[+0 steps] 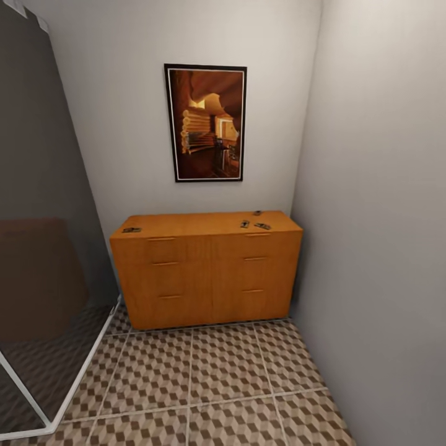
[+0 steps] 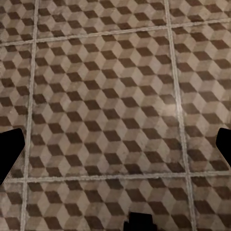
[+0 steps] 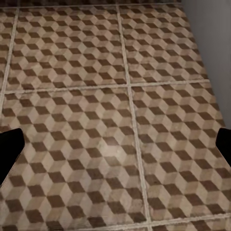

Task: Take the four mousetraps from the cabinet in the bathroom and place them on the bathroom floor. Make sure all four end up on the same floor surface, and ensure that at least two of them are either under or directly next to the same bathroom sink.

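Shower wall: dark glass panel (image 1: 37, 260) fills the left edge of the head view, its white frame running down to the lower left corner.
Cabinet: the orange-brown cabinet (image 1: 207, 279) stands at centre frame against the back wall, a framed picture (image 1: 205, 122) above it; all drawers look shut.
Mousetraps, left: one mousetrap (image 1: 131, 230) lies alone on the cabinet top near its left front edge.
Mousetraps, right: three more (image 1: 255, 220) lie close together toward the right end of the top, too small to make out in detail.
Bathroom floor: cube-patterned bathroom floor (image 1: 204, 378) spreads across the lower frame, between the robot and the cabinet.
Left pincer: left pincer (image 2: 115, 149) hangs over bare tiles, dark fingertips (image 2: 9, 151) at opposite edges of its wrist view, jaws wide apart, holding nothing.
Right pincer: right pincer (image 3: 115, 149) likewise faces tiles beside the grey wall (image 3: 211, 43), jaws spread, holding nothing.
Step in hand: approach, by my reading; no trap is lifted yet and the cabinet stands well apart.
Next move: probably roll closer, raise an arm to the cabinet top, and start with a trap near the front edge.
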